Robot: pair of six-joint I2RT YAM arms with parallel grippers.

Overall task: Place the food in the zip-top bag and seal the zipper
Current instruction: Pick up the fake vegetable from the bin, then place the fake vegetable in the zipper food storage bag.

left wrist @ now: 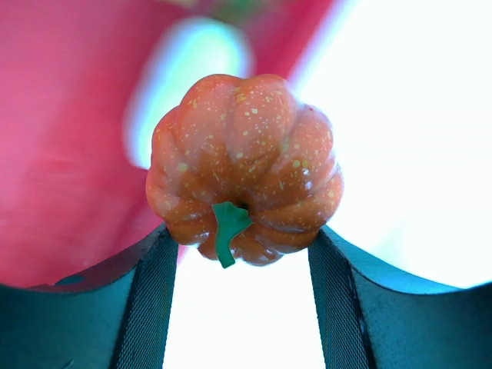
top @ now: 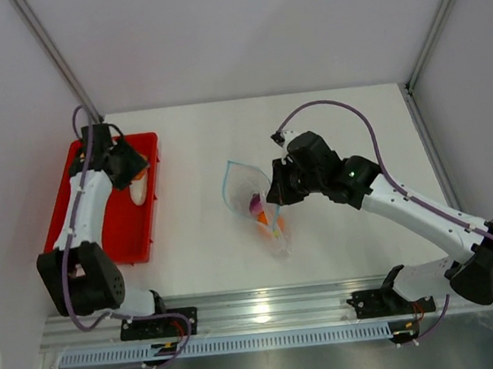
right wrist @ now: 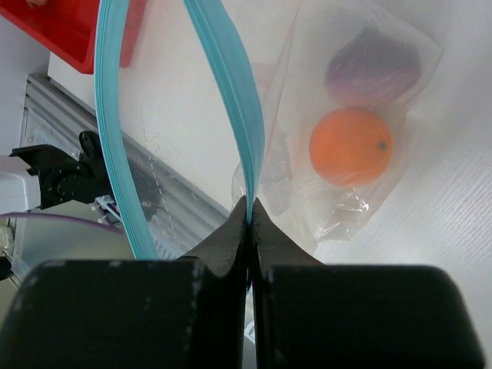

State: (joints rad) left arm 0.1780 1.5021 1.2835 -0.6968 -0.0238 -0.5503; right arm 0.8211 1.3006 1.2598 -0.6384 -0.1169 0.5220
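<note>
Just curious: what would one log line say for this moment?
left gripper: gripping pumpkin over tray | right gripper: pinching zipper strip | in bag: orange, purple piece

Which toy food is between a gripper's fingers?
The speckled orange pumpkin, between the left gripper's fingers; the orange ball and purple piece lie in the bag.

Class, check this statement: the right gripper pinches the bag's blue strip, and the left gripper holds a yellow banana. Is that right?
No. The left gripper holds a small orange pumpkin, not a yellow banana, as the left wrist view shows. The right gripper does pinch the blue strip of the bag.
</note>
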